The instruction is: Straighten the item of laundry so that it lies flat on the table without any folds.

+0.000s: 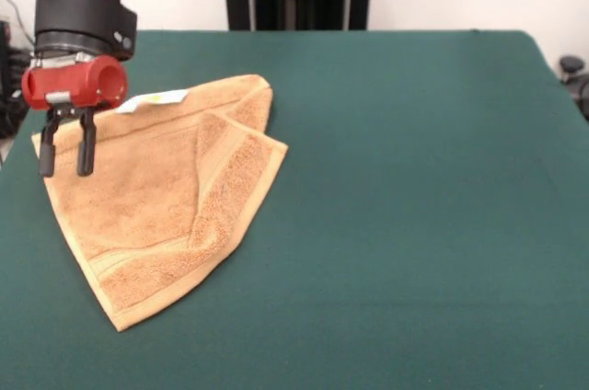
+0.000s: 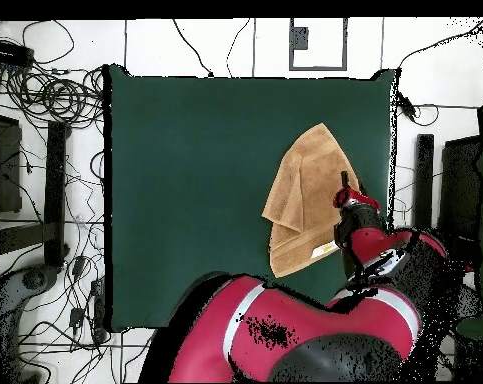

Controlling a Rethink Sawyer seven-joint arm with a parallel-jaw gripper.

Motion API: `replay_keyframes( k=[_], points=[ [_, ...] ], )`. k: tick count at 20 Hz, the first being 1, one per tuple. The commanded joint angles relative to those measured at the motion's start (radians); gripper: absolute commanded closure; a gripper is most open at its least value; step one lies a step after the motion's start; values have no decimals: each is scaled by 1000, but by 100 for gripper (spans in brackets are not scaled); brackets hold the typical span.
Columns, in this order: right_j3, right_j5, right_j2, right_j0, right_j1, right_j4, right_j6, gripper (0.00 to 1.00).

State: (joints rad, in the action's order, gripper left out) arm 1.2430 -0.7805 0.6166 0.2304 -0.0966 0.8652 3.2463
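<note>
Towel [image 1: 156,206] lies on the worktop [image 1: 414,178] toward the left side of the front view, one flap doubled over along a diagonal crease, white tag [image 1: 152,100] exposed at its far edge. Terry cloth of this kind is judged light, limp and non-fragile; it will drape and drag rather than slide as a sheet. Tool [image 1: 66,167] hangs over the towel's left corner with its fingers parted and nothing held. Recommended hold: pinch the free corner of the folded flap [image 1: 271,143], single layer only, and draw it outward.
</note>
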Motion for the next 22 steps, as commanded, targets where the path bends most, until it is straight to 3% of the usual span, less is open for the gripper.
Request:
replay_keyframes(
  k=[1,3,4,6,14,22],
  points=[
    [-4,53,-124,-18,97,33,-89,0],
    [-34,66,-137,-49,101,193,90,0],
    [-74,46,-125,-95,123,376,320,0],
    [-122,-31,-103,-142,160,552,539,0],
    [-158,-174,-90,-187,203,765,747,0],
    [-122,-181,-115,-202,177,782,805,0]
  ],
)
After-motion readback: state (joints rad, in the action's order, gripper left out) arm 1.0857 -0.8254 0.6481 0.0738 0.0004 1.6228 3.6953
